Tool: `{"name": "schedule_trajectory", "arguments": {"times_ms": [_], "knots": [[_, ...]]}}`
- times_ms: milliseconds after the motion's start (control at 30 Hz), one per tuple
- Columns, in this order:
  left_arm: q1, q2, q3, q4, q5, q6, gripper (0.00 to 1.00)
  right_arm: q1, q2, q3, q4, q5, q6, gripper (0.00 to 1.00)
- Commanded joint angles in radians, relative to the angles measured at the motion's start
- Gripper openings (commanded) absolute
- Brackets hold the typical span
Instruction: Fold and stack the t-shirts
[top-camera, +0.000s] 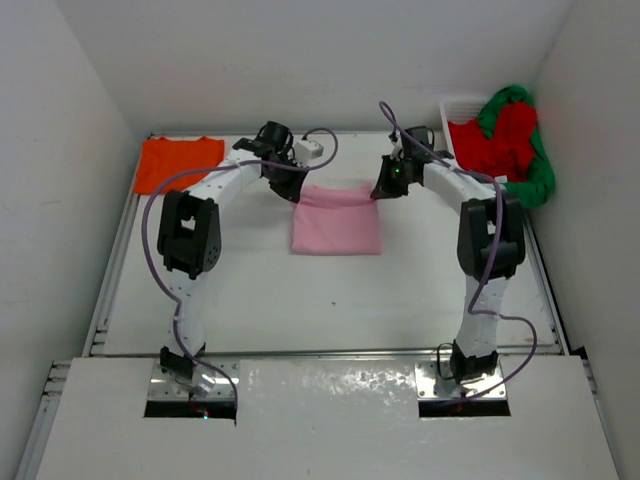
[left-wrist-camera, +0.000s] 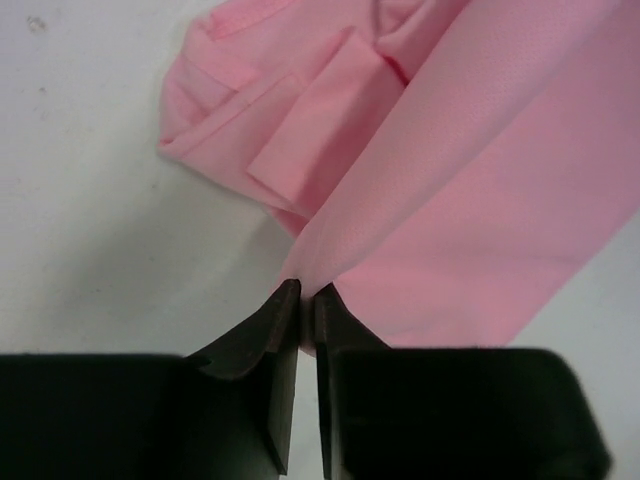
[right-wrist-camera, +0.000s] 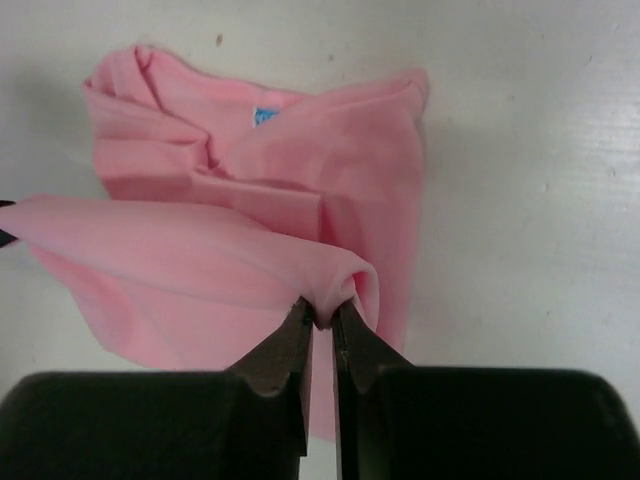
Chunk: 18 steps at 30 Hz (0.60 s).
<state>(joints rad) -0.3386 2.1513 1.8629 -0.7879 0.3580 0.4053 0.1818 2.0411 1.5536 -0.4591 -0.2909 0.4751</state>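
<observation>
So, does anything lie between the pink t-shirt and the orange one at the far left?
Nothing rests on the white table between the pink cloth t-shirt and the orange cloth t-shirt; only the left arm crosses above that gap.

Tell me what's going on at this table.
Two robot arms are folding the pink t-shirt in the middle of the table. The left gripper and the right gripper each pinch its far edge, one at either end, with the cloth raised between them. An orange t-shirt lies flat at the far left corner. The red t-shirt and green t-shirt are heaped in and over the white basket at the far right, not yet folded.
</observation>
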Motion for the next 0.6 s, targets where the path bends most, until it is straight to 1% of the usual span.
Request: {"name": "schedule_trajectory", "arguments": {"times_ms": [0,33,67,100,133,200,233,300,333,367,400,433,467,500,533,567], "knots": [[0.038,0.045,0.053,0.074,-0.071,-0.043,0.10,-0.019,0.053,0.088,0.092,0.025,0.026,0.10],[0.042,0.057,0.058,0.094,-0.086,-0.065,0.14,-0.024,0.091,0.120,0.109,0.029,0.039,0.16],[0.049,0.068,0.077,0.131,-0.108,-0.077,0.15,-0.027,0.112,0.144,0.128,0.027,0.055,0.19],[0.064,0.093,0.093,0.147,-0.116,-0.091,0.18,-0.028,0.135,0.172,0.140,0.029,0.057,0.25],[0.072,0.107,0.126,0.171,-0.129,-0.121,0.29,-0.030,0.187,0.247,0.139,0.041,0.050,0.35],[0.095,0.139,0.157,0.196,-0.151,-0.151,0.40,-0.030,0.237,0.328,0.103,0.055,0.027,0.37],[0.105,0.160,0.185,0.219,-0.178,-0.167,0.67,-0.030,0.272,0.397,0.087,0.097,-0.005,0.37],[0.113,0.186,0.252,0.228,-0.220,-0.169,0.68,-0.031,0.284,0.439,0.047,0.174,-0.036,0.33],[0.116,0.202,0.283,0.225,-0.261,-0.168,0.68,-0.031,0.266,0.430,0.043,0.191,-0.061,0.30],[0.127,0.228,0.312,0.216,-0.274,-0.169,0.68,-0.031,0.246,0.409,0.057,0.202,-0.069,0.23],[0.134,0.235,0.370,0.196,-0.281,-0.184,0.68,-0.030,0.219,0.337,0.075,0.206,-0.073,0.20],[0.153,0.236,0.392,0.188,-0.269,-0.195,0.68,-0.028,0.141,0.286,0.106,0.211,-0.081,0.17],[0.162,0.220,0.398,0.184,-0.251,-0.210,0.68,-0.024,0.093,0.223,0.187,0.207,-0.084,0.16],[0.170,0.200,0.377,0.188,-0.231,-0.232,0.66,-0.019,0.044,0.086,0.233,0.202,-0.087,0.15],[0.177,0.144,0.352,0.190,-0.185,-0.240,0.63,-0.002,-0.051,0.021,0.281,0.193,-0.089,0.14],[0.176,0.109,0.320,0.193,-0.157,-0.241,0.59,0.005,-0.088,-0.040,0.354,0.185,-0.092,0.13]]}}
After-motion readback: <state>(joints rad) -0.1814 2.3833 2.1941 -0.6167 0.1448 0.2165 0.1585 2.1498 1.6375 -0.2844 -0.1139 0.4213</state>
